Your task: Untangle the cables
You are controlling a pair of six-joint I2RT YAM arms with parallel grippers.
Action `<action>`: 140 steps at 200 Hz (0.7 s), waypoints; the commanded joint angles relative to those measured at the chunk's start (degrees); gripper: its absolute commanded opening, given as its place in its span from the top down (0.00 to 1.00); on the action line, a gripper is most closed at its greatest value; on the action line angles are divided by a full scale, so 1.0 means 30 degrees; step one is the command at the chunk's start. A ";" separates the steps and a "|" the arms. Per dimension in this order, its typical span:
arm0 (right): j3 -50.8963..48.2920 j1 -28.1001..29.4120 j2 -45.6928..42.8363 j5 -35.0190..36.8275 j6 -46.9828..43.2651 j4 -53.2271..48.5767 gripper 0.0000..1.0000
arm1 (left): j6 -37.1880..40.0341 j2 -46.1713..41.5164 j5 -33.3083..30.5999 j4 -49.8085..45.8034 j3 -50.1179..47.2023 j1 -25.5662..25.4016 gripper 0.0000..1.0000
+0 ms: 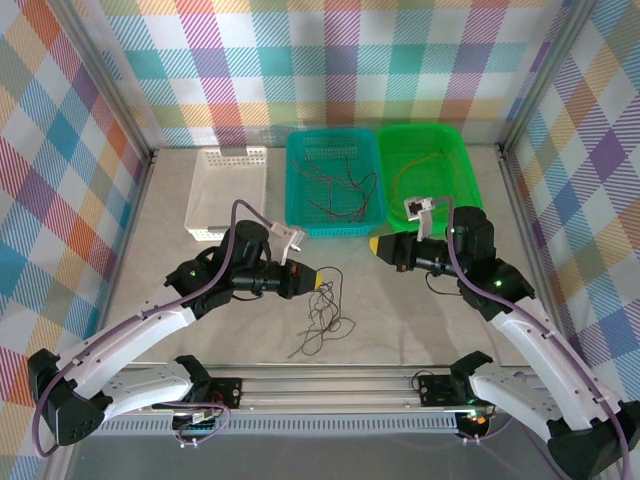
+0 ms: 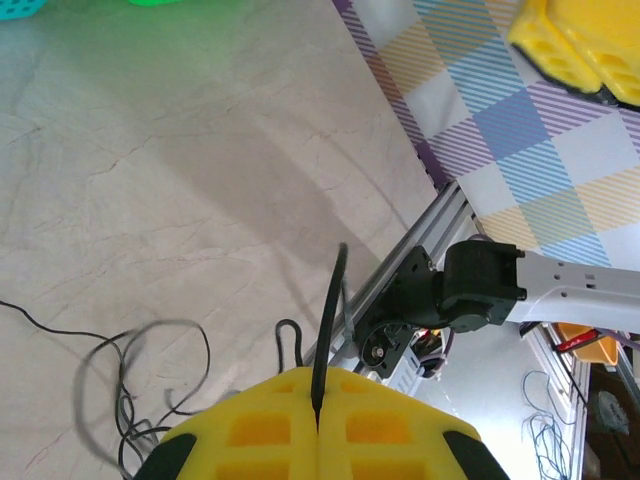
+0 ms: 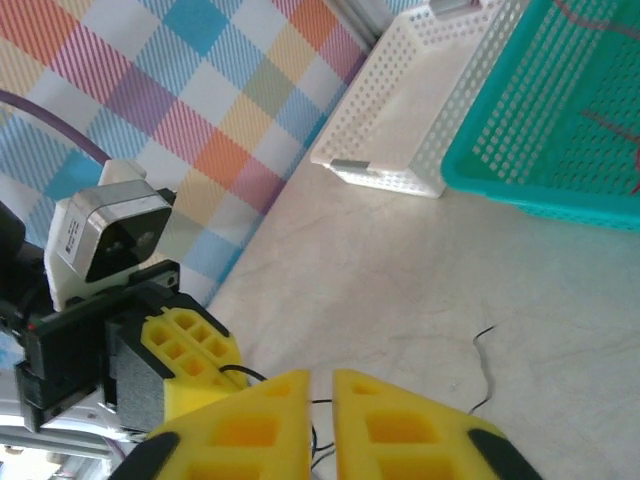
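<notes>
Cables (image 1: 322,318) in one loose dark knot on the bare table (image 1: 400,325), at 6 o'clock from the teal basket (image 1: 335,231) in the top view. Long axis of the knot from about 1 o'clock down to 7 o'clock, with the upper loop close under the left arm's fingertips and the lower tail trailing toward the rail (image 1: 330,385) at the near edge. More thin wires (image 1: 340,185), red and dark, inside the teal basket. One yellow-orange wire (image 1: 408,168) in the green basket (image 1: 462,170). White basket (image 1: 228,195) at 9 o'clock from the teal one.

Left gripper (image 1: 318,283) just beside the knot at its 12 o'clock, clamped on a single black strand (image 2: 330,300). From the left wrist, that strand standing up out of the seam between the yellow fingers (image 2: 390,420) toward 12 o'clock, and the slack of the knot lying flat on the table at 9 o'clock of them.

Right gripper (image 1: 375,246) farther off, at about 2 o'clock of the knot and near the front of the green basket. Jaws drawn almost together with only a thin slit between, nothing seen in it. From the right wrist, a loose dark cable end (image 3: 487,370) on the table at 2 o'clock of its fingers.

Judged from this: left arm the nearer one and already holding. Probably calls for opening the right jaws and bringing them down toward 7 o'clock onto the body of the knot, then drawing the pinched strand out along the knot's long axis. Risk of dragging the whole knot along, not freeing one wire.
</notes>
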 commanded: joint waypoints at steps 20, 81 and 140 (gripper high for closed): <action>-0.1782 0.0227 0.1491 -0.2795 0.0385 0.2930 0.56 | -0.0190 -0.0126 -0.0205 0.0469 0.0240 0.0074 1.00; -0.3880 0.1570 0.2924 -0.3392 0.1100 0.7374 0.46 | -0.0415 0.0206 -0.0235 0.1309 0.0249 0.0084 1.00; -0.4331 0.2786 0.3680 -0.2342 0.1288 0.9112 0.67 | -0.0678 0.0656 0.0121 0.2224 0.0249 0.0082 1.00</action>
